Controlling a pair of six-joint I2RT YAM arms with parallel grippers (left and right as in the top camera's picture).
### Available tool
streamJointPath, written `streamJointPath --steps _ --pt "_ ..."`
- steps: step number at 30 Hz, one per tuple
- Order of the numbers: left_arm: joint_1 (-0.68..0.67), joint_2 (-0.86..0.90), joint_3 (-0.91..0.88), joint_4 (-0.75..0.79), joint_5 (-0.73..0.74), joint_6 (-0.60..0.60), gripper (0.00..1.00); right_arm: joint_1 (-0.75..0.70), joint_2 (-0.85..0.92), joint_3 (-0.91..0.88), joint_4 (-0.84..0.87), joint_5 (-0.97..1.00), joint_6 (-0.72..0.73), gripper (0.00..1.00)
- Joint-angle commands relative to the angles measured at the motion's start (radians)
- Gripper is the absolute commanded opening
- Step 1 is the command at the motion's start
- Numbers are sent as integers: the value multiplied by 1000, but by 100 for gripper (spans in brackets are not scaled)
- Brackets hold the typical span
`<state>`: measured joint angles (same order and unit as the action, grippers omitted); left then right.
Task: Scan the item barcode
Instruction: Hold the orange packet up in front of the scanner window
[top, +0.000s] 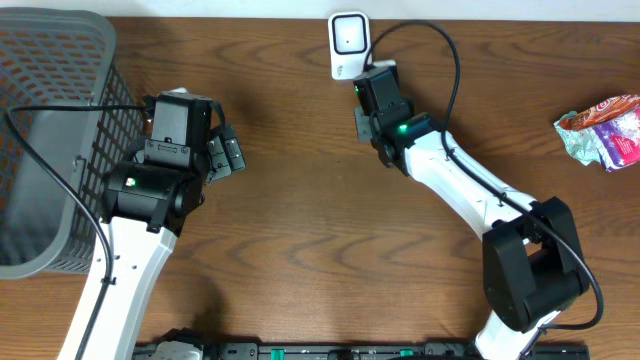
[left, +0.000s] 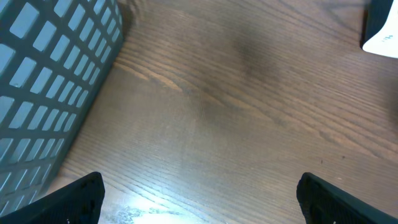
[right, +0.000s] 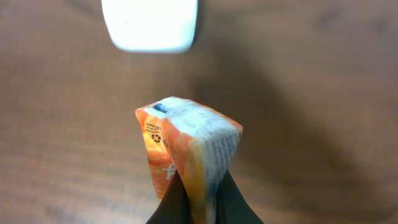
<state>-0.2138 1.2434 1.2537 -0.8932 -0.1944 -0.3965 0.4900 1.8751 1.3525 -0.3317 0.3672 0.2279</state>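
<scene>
We are viewing the orange packet (right: 189, 152) from the right wrist. Its long axis is running from the fingertips straight toward the white scanner (right: 150, 25), with its free end pointing at the scanner and stopping just short of it. The right gripper (right: 196, 202) is pinching the packet's near end, jaws almost together. The packet is showing an orange face with a small recycling mark, a white panel of print too blurred to read, and a blue patch at its far corner; whether a barcode is facing the scanner we cannot tell. From overhead the packet is lying hidden beneath the right gripper, just below the scanner. The left gripper (left: 202, 205), well to the scanner's left beside the grey basket (left: 50, 87), is holding its fingers wide apart above the wooden table (left: 236, 112).
</scene>
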Motion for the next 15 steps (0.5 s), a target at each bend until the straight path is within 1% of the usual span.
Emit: streamJointPath --steps 1,5,8,12,15 --pt "2 -9 7 -3 -20 -9 98 7 11 6 76 133 -73 1" --pt "2 -9 7 -3 -20 -9 98 7 12 6 216 132 -81 1" --pt "2 -9 7 -4 -20 -9 98 7 24 11 321 119 -142 1" --pt "2 -9 7 -4 -20 -9 98 5 57 55 375 120 -216 1" --pt "2 -9 7 -4 -20 -9 98 -4 110 144 354 112 -264 1"
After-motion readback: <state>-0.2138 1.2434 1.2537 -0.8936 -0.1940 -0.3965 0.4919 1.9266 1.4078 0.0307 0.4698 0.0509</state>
